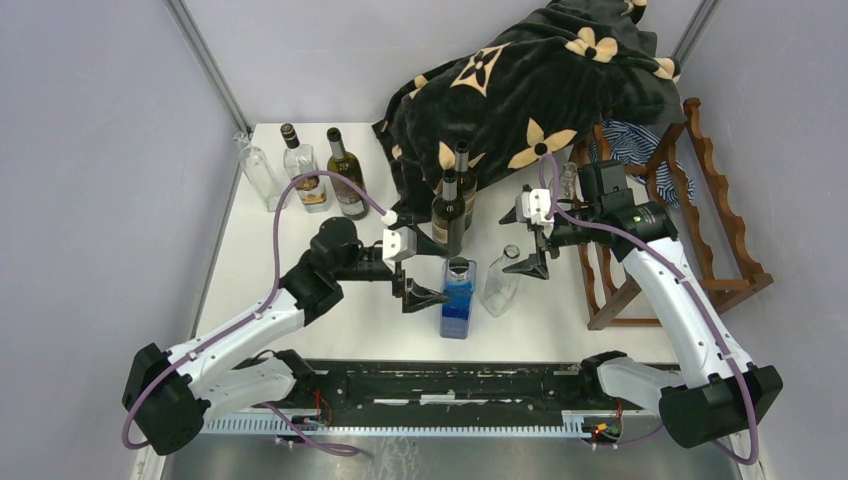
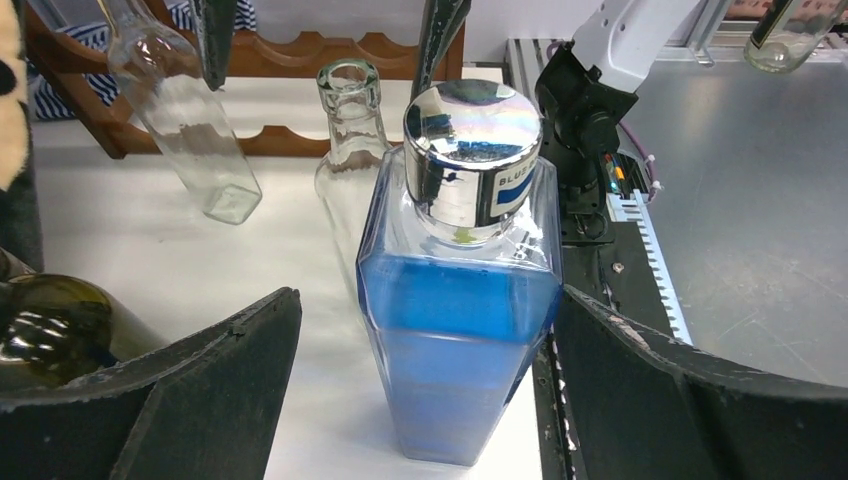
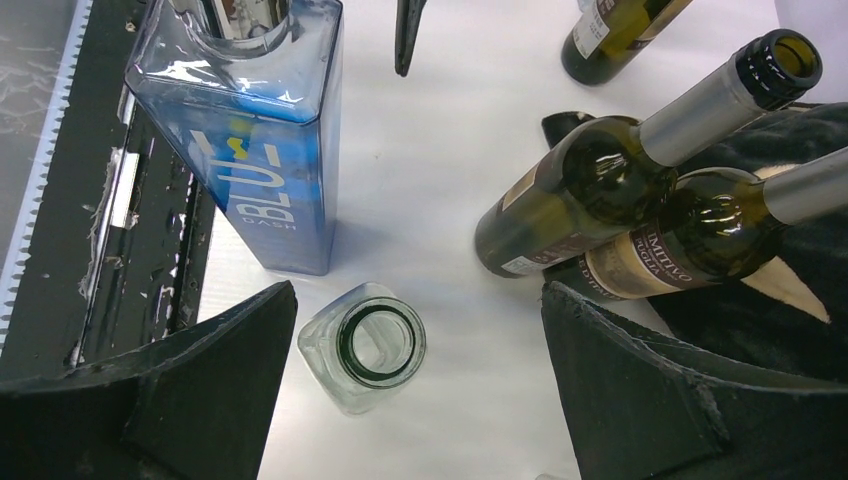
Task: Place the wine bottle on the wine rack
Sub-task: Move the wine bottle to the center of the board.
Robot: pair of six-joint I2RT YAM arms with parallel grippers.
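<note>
The dark reddish-brown wine rack (image 1: 705,215) stands at the table's right edge; its wavy rails also show in the left wrist view (image 2: 300,52). Two dark wine bottles (image 1: 450,212) stand upright by the blanket, seen from above in the right wrist view (image 3: 590,195). My left gripper (image 1: 425,293) is open, its jaws on either side of a square blue bottle (image 2: 455,330) with a chrome cap, with a gap on the left side. My right gripper (image 1: 535,258) is open above a small clear bottle (image 3: 365,345), which stands nearer its left finger (image 3: 180,400).
A black flowered blanket (image 1: 530,90) is draped at the back over part of the rack. Three more bottles (image 1: 300,172) stand at the back left. Another clear bottle (image 2: 185,125) stands near the rack. A black rail (image 1: 450,385) runs along the near edge.
</note>
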